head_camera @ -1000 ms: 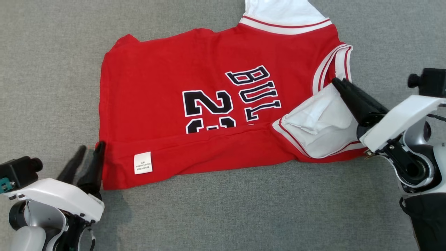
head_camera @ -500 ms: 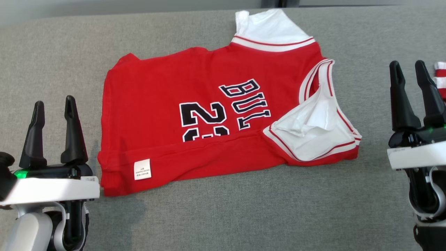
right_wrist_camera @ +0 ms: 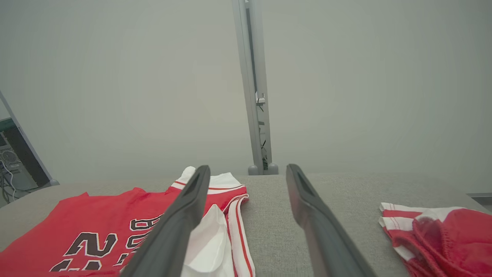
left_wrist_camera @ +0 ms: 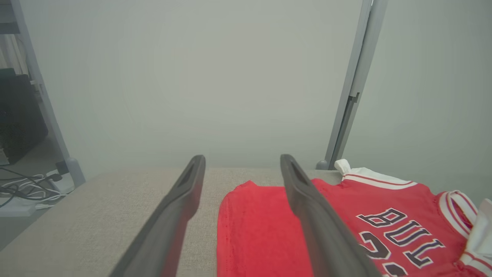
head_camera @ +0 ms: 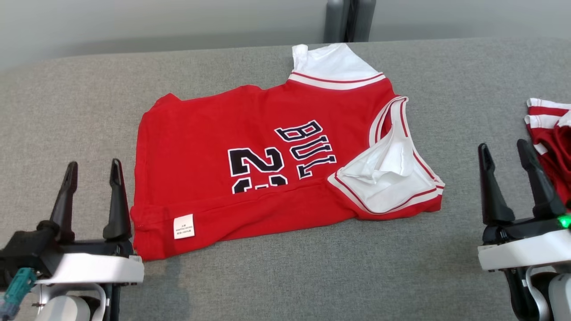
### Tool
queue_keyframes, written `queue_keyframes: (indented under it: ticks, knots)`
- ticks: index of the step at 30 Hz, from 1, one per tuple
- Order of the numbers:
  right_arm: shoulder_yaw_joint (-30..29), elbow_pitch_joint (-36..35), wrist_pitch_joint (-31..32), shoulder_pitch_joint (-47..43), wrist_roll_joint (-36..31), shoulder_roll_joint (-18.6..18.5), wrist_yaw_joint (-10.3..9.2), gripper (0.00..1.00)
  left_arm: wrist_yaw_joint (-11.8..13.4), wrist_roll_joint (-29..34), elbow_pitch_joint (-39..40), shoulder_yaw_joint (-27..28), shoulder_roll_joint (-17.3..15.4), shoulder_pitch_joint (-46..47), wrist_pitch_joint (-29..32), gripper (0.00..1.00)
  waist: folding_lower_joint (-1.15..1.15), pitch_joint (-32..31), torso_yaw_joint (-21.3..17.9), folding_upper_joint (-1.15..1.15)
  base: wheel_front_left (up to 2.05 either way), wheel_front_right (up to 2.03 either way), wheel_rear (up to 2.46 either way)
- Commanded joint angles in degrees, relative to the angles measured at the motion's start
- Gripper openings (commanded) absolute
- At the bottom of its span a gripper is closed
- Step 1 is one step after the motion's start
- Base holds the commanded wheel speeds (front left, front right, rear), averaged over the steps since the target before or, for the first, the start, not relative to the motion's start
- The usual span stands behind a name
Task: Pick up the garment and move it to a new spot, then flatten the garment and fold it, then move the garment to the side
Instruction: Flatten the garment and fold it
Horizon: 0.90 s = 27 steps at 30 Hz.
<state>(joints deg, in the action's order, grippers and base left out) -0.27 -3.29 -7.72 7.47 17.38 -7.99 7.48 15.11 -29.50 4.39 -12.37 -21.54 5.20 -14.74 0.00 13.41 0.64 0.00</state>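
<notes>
The garment is a red jersey with black and white lettering and white trim, lying on the grey surface with its near edge folded up over the lettering. A white sleeve panel sticks out at its far edge and another lies turned out at its right. It shows too in the left wrist view as the garment and in the right wrist view as the garment. My left gripper stands open just left of the jersey's near left corner, holding nothing. My right gripper is open, well right of the jersey, also empty.
A second red and white piece of clothing lies bunched at the right edge of the grey padded surface. A grey post stands behind the far edge, in front of a pale wall. Cables lie on the floor off to the left.
Both grippers rose from the jersey, opened wide and drew back to its sides, fingers now pointing away. The head camera tilted up, so the far edge and wall came into view.
</notes>
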Motion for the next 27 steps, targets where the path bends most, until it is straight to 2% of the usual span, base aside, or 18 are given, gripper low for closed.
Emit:
queue_keyframes:
  ticks: [1, 9, 16, 20, 22, 27]
  knots:
    - [-0.4, -0.1, 0.1, -0.6, -0.7, 0.3, 0.03, 1.0, -0.5, 0.8, -0.8, -0.3, -0.7, -0.2, -0.3, 1.0, 0.0, -0.6, 0.0, 0.0, 0.0, 0.0, 0.0]
    - [-0.3, -0.3, 0.7, -0.9, -1.7, 1.3, 0.03, 1.0, -2.1, 0.8, -2.3, -1.6, -1.5, 0.4, 0.3, 1.0, 0.0, -1.4, 0.3, 0.0, 0.0, 0.0, 0.0]
    - [-0.4, 0.0, 1.6, -0.1, -1.4, 1.2, 0.03, 1.0, -2.5, 0.3, -2.6, -2.2, -1.8, 1.2, 1.2, 1.0, 0.0, -0.8, 0.6, 0.0, 0.0, 0.0, 0.0]
    - [0.1, 2.0, 3.3, 0.2, -1.6, 1.0, 0.03, 1.0, -4.1, -0.8, -5.1, -3.9, -1.5, 1.4, 3.6, 1.0, 0.0, 0.1, 0.8, 0.0, 0.0, 0.0, 0.0]
    - [1.1, 4.4, 3.6, 0.5, -1.6, 1.0, 0.03, 1.0, -5.6, -2.3, -8.2, -5.3, -0.6, 1.5, 5.5, 1.0, 0.0, 1.1, 0.8, 0.0, 0.0, 0.0, 0.0]
    - [3.2, 9.8, 3.1, 1.7, -0.9, 1.1, 0.03, 1.0, -7.5, -5.2, -13.8, -6.2, 1.1, 1.2, 7.2, 1.0, 0.0, 3.0, 0.6, 0.0, 0.0, 0.0, 0.0]
